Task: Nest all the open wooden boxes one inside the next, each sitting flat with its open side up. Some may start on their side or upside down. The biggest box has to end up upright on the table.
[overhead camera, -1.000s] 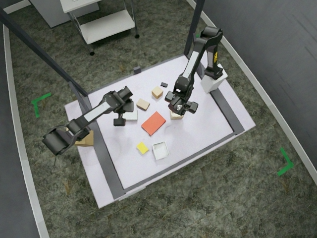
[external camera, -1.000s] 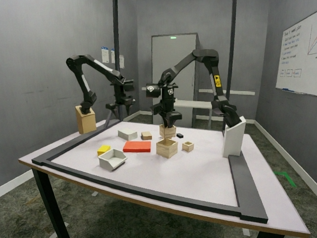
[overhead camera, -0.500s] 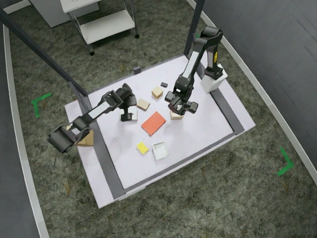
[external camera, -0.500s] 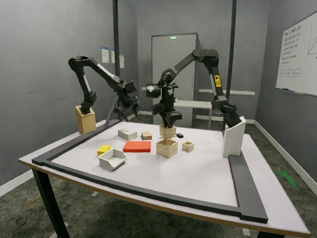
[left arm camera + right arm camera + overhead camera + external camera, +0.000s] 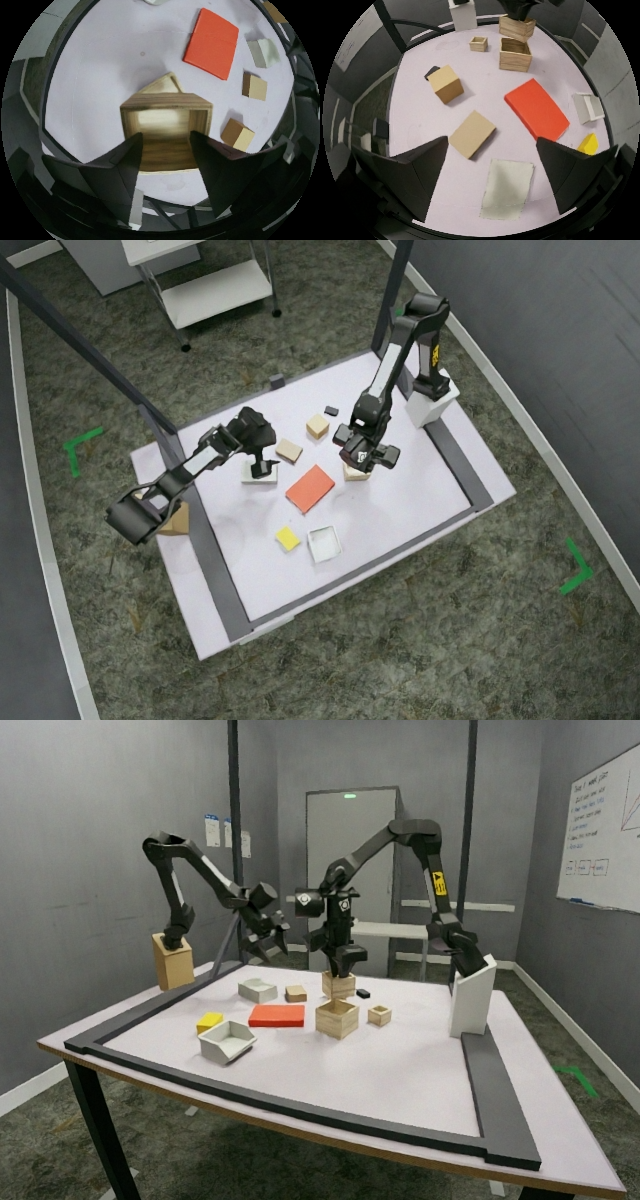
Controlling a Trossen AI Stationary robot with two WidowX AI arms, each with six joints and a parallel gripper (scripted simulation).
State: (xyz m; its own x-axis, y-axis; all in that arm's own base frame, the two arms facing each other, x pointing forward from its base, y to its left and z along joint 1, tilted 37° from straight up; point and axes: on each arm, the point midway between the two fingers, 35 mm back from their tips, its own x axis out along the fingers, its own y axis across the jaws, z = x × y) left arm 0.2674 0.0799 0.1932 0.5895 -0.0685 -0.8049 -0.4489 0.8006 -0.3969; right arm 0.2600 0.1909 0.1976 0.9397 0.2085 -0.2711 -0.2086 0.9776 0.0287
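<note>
My left pincer [image 5: 361, 459] [image 5: 340, 972] [image 5: 166, 136] [image 5: 518, 22] is seemingly bracing outward, fingers part-spread inside the raised box [image 5: 334, 987] [image 5: 165, 101] [image 5: 514, 28], probably keeping it liftable for nesting with the upright box [image 5: 356, 476] [image 5: 345, 1023] [image 5: 161, 86] [image 5: 515, 62].

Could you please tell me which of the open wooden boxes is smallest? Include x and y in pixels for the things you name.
The small wooden box [image 5: 378, 1017] [image 5: 478, 46] nearest the white pedestal [image 5: 424, 413] [image 5: 469, 1004] [image 5: 135, 210] [image 5: 464, 20]; both other wooden boxes [image 5: 356, 476] [image 5: 336, 1024] [image 5: 330, 984] [image 5: 166, 101] [image 5: 515, 62] [image 5: 514, 29] are larger.
</note>
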